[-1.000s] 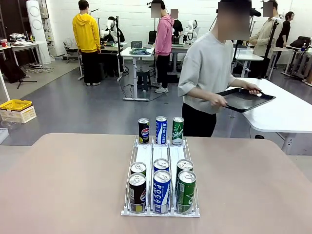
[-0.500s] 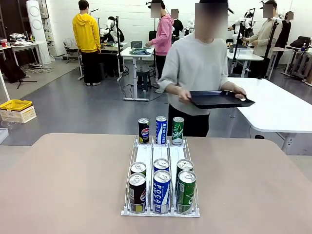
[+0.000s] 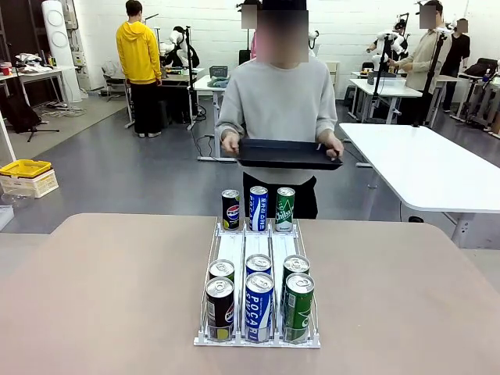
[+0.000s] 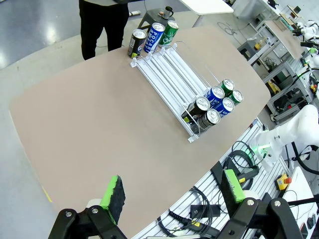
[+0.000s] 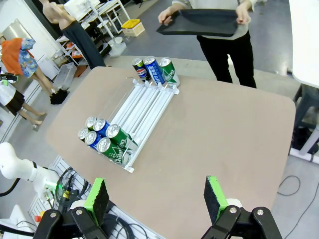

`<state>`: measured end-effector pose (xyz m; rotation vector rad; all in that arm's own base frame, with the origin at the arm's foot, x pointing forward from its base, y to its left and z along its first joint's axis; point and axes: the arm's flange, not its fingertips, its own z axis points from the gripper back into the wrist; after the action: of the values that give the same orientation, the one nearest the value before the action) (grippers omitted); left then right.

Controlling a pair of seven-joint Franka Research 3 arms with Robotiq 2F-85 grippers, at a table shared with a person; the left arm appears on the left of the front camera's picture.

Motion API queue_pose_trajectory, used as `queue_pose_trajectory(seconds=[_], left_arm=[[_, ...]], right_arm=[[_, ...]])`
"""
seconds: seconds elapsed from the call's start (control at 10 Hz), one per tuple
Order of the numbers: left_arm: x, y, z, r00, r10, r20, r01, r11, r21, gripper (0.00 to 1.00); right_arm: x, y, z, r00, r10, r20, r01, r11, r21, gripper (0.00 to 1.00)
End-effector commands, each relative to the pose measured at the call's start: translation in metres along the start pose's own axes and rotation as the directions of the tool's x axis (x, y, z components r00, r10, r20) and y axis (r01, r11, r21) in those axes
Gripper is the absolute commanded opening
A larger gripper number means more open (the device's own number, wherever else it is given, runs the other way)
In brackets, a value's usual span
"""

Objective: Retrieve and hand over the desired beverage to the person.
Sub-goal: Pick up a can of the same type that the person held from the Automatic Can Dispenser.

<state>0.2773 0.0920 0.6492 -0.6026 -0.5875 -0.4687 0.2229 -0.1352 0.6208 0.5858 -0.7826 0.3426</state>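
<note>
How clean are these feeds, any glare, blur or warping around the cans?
Front view: even room light, sharp, mild glints on the front-row cans, labels readable. Left wrist view: rolled, wide-angle stretch, table sharp. Right wrist view: likewise, tray crisp.

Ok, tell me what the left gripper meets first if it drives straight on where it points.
Probably the bare tabletop, beside the near end of the can rack. The left gripper is open; depth is unclear, so the rack may be close.

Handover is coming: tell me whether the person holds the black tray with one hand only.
No, the person grips the black tray with one hand at one end and the other hand at the opposite end.
</note>
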Motion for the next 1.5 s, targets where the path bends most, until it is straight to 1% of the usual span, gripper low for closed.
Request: queue_pose_trajectory(seconds=[0.0, 1.4], left_arm=[[-0.0002, 0.0001, -0.0001, 1.0, -0.002, 0.001, 0.002, 1.0, -0.01, 1.0], [-0.0002, 0.0001, -0.0001, 1.0, -0.002, 0.001, 0.002, 1.0, -0.01, 1.0]], right_arm=[[0.0021, -0.0004, -0.0019, 1.0, 0.008, 0.009, -0.008, 1.0, 0.012, 1.0], [0.0021, -0.0004, -0.0019, 1.0, 0.008, 0.009, -0.008, 1.0, 0.012, 1.0]])
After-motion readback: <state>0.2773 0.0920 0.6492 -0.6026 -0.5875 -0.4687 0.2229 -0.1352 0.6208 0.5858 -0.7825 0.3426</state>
